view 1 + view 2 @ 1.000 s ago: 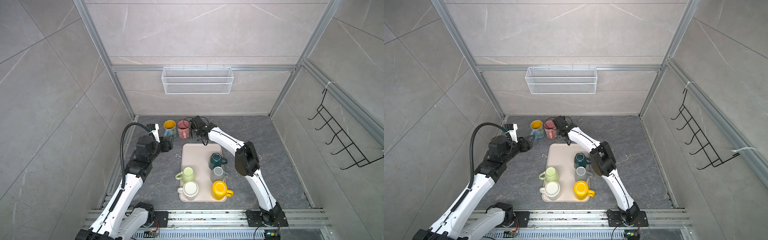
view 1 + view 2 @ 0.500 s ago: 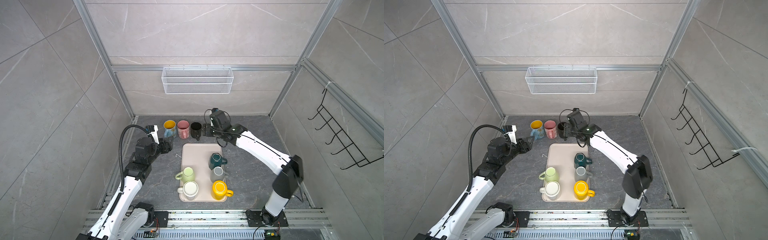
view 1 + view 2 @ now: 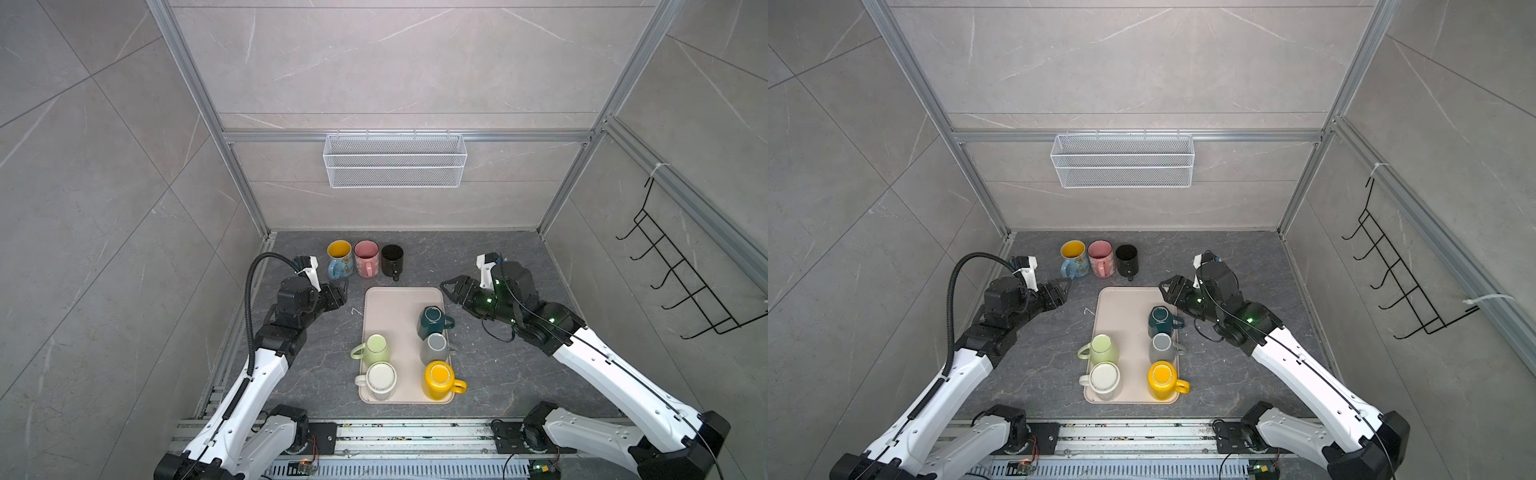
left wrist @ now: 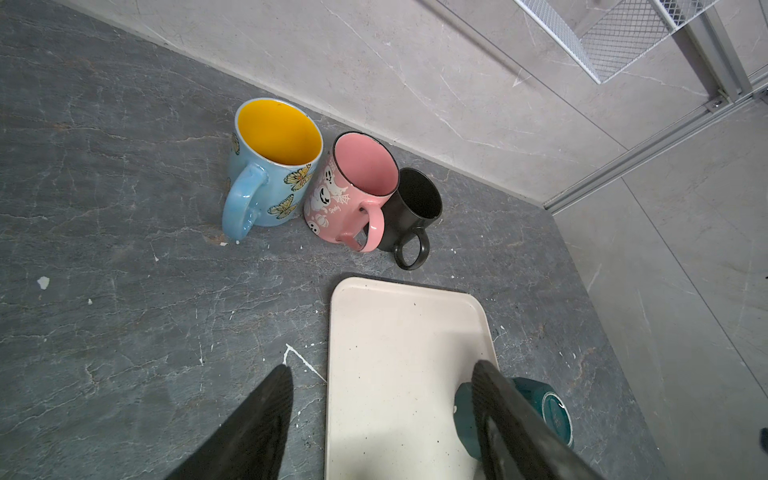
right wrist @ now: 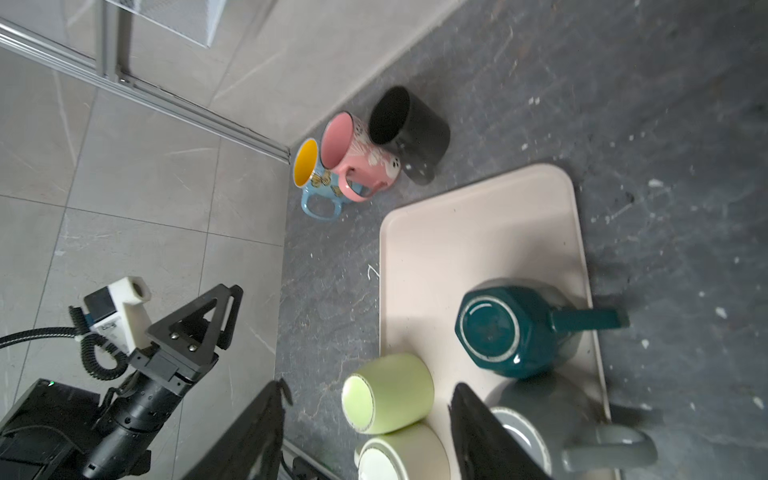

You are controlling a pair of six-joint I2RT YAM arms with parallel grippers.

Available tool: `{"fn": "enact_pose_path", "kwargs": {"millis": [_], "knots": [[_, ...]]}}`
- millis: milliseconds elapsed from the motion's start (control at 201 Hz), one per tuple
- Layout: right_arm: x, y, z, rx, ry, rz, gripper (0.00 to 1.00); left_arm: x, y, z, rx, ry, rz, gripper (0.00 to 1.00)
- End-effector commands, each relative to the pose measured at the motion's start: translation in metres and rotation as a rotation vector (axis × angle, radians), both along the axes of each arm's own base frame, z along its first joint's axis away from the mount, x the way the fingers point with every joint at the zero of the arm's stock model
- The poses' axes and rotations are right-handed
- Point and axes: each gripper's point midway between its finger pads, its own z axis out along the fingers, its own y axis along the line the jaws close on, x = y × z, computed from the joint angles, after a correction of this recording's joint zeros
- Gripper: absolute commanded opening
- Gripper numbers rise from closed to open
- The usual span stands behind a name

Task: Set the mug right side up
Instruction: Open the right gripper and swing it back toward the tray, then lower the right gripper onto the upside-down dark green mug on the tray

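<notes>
On the beige tray (image 3: 399, 303) several mugs stand upside down: teal (image 3: 432, 322), grey (image 3: 434, 348), yellow (image 3: 438, 378), light green (image 3: 376, 349) and white (image 3: 380, 380). A black mug (image 3: 392, 259) stands upright behind the tray, beside a pink one (image 3: 366, 257) and a blue one (image 3: 340, 258). My right gripper (image 3: 451, 286) hovers open and empty off the tray's far right corner, above the teal mug (image 5: 498, 328). The left gripper (image 3: 343, 286) is open and empty, left of the tray's far end.
A white wire basket (image 3: 395, 160) hangs on the back wall and a black hook rack (image 3: 681, 282) on the right wall. Grey walls close in the dark stone floor (image 3: 490, 257) on three sides.
My right gripper let go of the black mug, which now stands upright next to the pink one, and pulled back to the right of the tray. The left arm stayed put.
</notes>
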Motion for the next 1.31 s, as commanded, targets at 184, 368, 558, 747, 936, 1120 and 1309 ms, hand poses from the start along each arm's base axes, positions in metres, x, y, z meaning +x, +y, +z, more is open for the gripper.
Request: {"fn": "enact_pose_path", "kwargs": {"millis": [184, 368, 558, 747, 936, 1120, 1309], "knots": [[0.020, 0.009, -0.034, 0.400, 0.301, -0.028, 0.64, -0.002, 0.012, 0.013, 0.013, -0.048, 0.054, 0.70], [0.028, 0.001, -0.065, 0.471, 0.422, -0.099, 0.62, -0.002, 0.015, 0.012, 0.024, -0.046, 0.067, 0.70], [0.027, -0.018, -0.082, 0.478, 0.470, -0.176, 0.62, 0.002, 0.016, 0.009, 0.027, -0.036, 0.077, 0.70], [0.022, -0.036, -0.104, 0.452, 0.534, -0.235, 0.61, 0.007, 0.013, 0.009, 0.026, -0.020, 0.071, 0.70], [0.023, -0.039, -0.130, 0.459, 0.614, -0.235, 0.61, 0.010, 0.012, 0.008, 0.016, -0.007, 0.075, 0.70], [0.030, -0.041, -0.146, 0.460, 0.648, -0.241, 0.61, 0.012, 0.013, 0.007, 0.012, 0.000, 0.086, 0.70], [0.036, -0.038, -0.157, 0.465, 0.671, -0.229, 0.61, 0.011, 0.014, 0.005, 0.013, 0.014, 0.090, 0.70]]}}
